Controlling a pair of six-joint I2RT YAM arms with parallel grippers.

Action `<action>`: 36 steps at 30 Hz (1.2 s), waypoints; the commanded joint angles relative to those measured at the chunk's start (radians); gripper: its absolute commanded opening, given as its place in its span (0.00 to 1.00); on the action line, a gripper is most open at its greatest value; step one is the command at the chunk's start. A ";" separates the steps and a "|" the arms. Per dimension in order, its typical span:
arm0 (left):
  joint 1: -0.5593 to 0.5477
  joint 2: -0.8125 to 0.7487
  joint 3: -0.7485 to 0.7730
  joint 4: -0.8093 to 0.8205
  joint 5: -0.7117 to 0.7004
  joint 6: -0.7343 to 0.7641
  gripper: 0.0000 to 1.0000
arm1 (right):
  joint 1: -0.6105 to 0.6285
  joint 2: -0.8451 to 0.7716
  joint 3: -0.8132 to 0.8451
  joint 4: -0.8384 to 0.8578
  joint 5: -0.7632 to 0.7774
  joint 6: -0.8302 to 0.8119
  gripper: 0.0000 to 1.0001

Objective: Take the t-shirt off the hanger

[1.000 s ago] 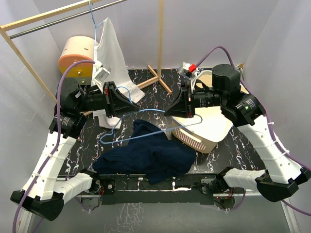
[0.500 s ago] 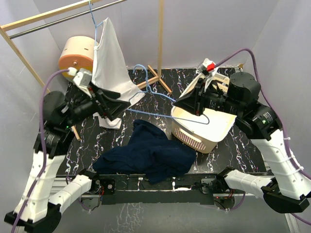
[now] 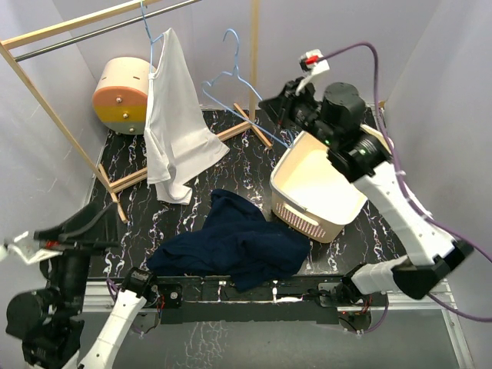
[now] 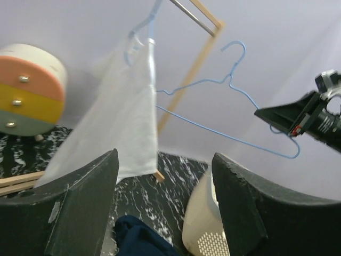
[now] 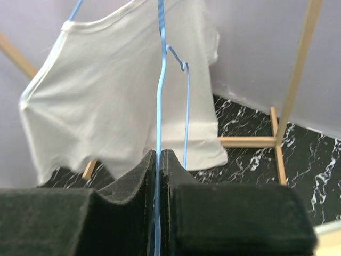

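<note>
A navy t-shirt (image 3: 231, 246) lies crumpled on the black marble table, free of any hanger; its edge shows in the left wrist view (image 4: 136, 234). My right gripper (image 3: 273, 104) (image 5: 159, 152) is shut on a bare blue wire hanger (image 3: 231, 77) (image 5: 161, 80) (image 4: 224, 132), held high in the air at the back. My left gripper (image 3: 108, 228) (image 4: 165, 160) is open and holds nothing, high at the near left. A white t-shirt (image 3: 173, 115) (image 5: 106, 90) (image 4: 117, 122) hangs on another blue hanger from the rail.
A cream laundry basket (image 3: 296, 215) (image 4: 200, 224) stands right of the navy shirt. The wooden clothes rack (image 3: 254, 69) spans the back, its feet on the table. An orange, yellow and cream round drawer unit (image 3: 123, 96) sits at the back left.
My left gripper let go of the hanger, opened and drew back to the near left. The right arm raised the bare hanger up and back. The navy shirt stayed on the table.
</note>
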 commanded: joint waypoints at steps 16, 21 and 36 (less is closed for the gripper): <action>0.003 -0.129 -0.254 -0.188 -0.327 0.049 0.67 | -0.001 0.400 0.341 0.489 0.132 -0.042 0.08; 0.002 -0.108 -0.295 -0.181 -0.318 0.065 0.68 | -0.001 0.534 0.523 0.439 0.121 -0.058 0.08; 0.003 -0.115 -0.323 -0.179 -0.303 0.058 0.68 | -0.001 0.706 0.684 0.388 0.115 -0.053 0.08</action>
